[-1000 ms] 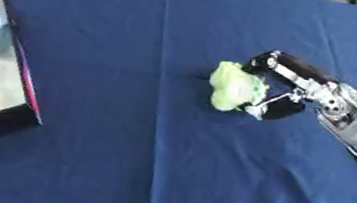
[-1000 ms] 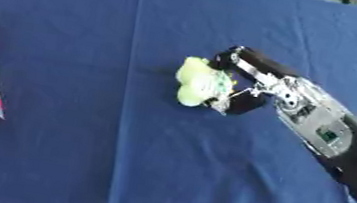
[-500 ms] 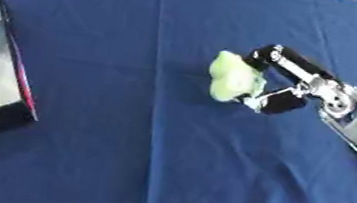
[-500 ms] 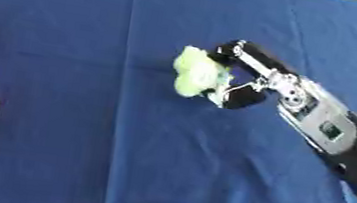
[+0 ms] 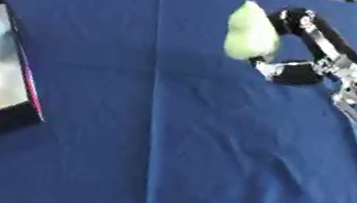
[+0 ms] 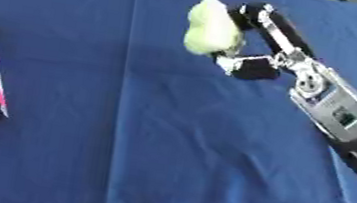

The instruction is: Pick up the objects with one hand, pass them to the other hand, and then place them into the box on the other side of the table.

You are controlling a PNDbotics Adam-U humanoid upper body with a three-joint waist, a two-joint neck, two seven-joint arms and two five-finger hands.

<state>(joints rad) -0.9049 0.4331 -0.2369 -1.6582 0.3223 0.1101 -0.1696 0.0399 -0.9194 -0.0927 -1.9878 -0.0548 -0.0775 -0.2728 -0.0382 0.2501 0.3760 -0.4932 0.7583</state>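
**Our right hand holds a pale green object near the table's far edge**

We look down on a table [image 5: 211, 144] covered edge to edge in a deep blue cloth [image 5: 163, 172] with soft creases. Our right hand [image 5: 300, 51], black with silver joints, reaches in from the table's right side, its forearm running toward the near right corner. Its fingers [image 5: 296, 20] curl over the far side of the object and its thumb [image 5: 285, 71] closes in below, so the object is pinched between them.

The object [image 5: 250, 31] is a soft-looking, pale yellow-green lump, narrow at its far end and rounder at its near end, with a smooth, slightly lobed outline. We cannot make out what it is. It is held close to the table's far edge, a little right of the middle, clear of the cloth.

At the table's left edge lies a black-rimmed box [image 5: 16, 119] with a pink strip along its outer wall and blurred pale blue and yellow shapes inside.
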